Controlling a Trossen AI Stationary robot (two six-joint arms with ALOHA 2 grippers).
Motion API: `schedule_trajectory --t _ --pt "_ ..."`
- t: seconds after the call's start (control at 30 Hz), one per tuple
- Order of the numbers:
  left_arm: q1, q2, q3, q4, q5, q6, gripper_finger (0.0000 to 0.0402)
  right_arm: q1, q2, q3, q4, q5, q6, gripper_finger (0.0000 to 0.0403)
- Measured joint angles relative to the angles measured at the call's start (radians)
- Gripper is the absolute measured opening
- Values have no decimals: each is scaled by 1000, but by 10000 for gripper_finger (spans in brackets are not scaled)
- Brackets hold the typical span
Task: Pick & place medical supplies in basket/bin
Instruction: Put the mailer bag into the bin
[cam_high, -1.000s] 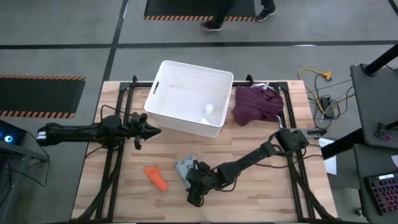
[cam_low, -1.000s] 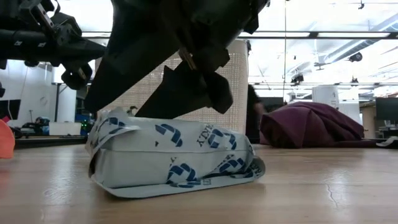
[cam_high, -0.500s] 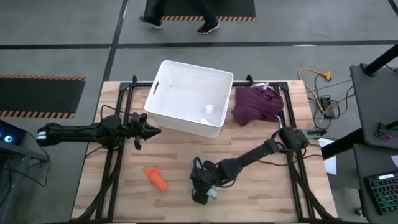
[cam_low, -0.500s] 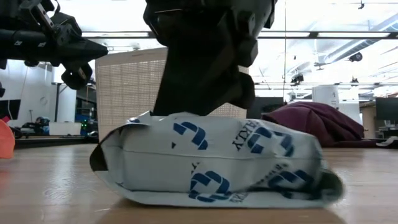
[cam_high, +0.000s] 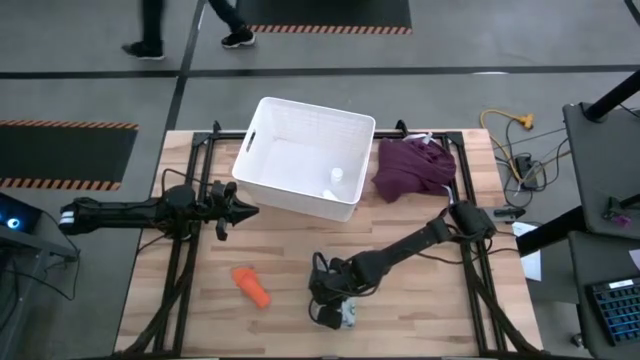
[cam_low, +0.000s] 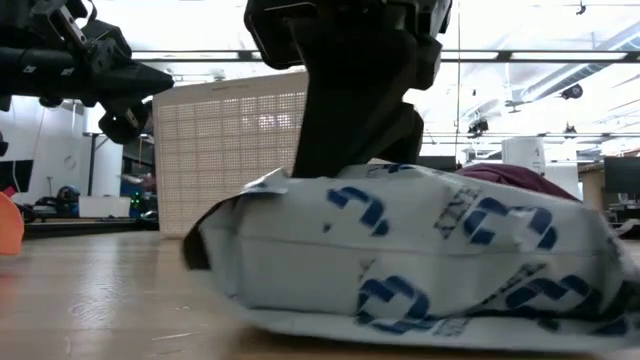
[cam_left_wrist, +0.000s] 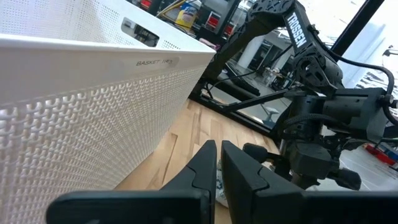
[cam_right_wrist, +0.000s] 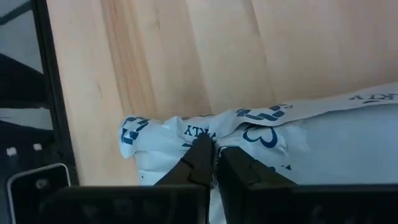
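Observation:
The grey-blue packet (cam_low: 420, 260) with blue marks lies on the wooden table near its front edge, also seen as packet (cam_high: 347, 315). My right gripper (cam_high: 335, 303) stands over it, shut on it. The orange tapered piece (cam_high: 252, 286) lies on its side to the packet's left. A tiny white vial (cam_high: 337, 175) sits inside the white basket (cam_high: 262, 150) at the table's far side. My left gripper (cam_high: 250, 210) hangs shut with nothing in it, just off the basket's near left corner. My right gripper pinches a raised fold of the packet's upper wrapper (cam_right_wrist: 205, 135) between its two fingers, near one end of the packet. The fingers (cam_low: 340, 150) come down from above, slanting. The packet's underside (cam_low: 400, 325) seems to rest on the table.
A maroon cloth heap (cam_high: 412, 167) lies right of the basket. Black frame rails (cam_high: 190, 270) run along the table's left and right sides. Bare wood shows between the basket and the packet. A person's legs (cam_high: 150, 30) pass on the floor beyond the table.
My right gripper has shut on the packet and moved a little to the right. The packet has slid along the table with it, away from the orange piece, and its top has bunched up under the fingers.

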Motion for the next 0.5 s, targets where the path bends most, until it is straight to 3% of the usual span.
schedule_trajectory --t 0.5 --pt "0 0 0 0 0 0 6 -8 -184 -7 -10 40 -32 7"
